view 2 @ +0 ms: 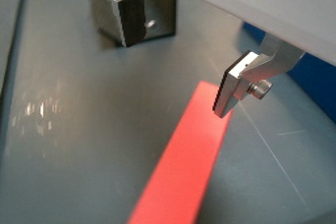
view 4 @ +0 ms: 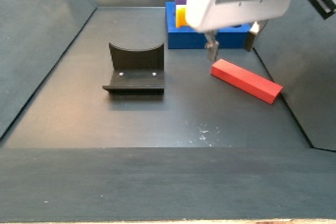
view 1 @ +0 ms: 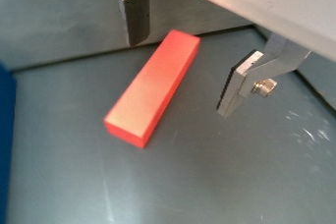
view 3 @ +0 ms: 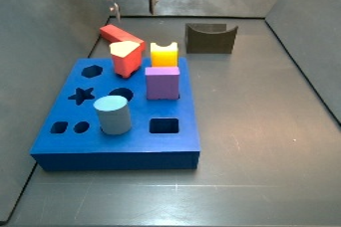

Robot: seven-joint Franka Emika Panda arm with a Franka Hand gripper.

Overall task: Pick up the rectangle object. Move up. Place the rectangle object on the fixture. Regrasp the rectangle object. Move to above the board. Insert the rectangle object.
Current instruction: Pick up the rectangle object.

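Note:
The rectangle object (view 1: 152, 87) is a long plain red bar lying flat on the dark floor; it also shows in a wrist view (view 2: 184, 169) and in both side views (view 3: 112, 34) (view 4: 247, 81). My gripper (view 1: 184, 56) hangs open and empty just above it, one finger on each side of its far end. The gripper also shows in both side views (view 3: 132, 10) (view 4: 233, 49). The fixture (view 4: 134, 71) stands apart from the bar, and also shows in a side view (view 3: 210, 38) and behind one finger in a wrist view (view 2: 157, 22). The blue board (view 3: 134, 143) lies beside the bar.
On the board stand a short red block with a cream top (view 3: 127, 57), a yellow block (view 3: 163, 54), a purple cube (view 3: 163, 82) and a grey-blue cylinder (view 3: 115, 114). Grey walls (view 4: 53, 41) enclose the floor on all sides.

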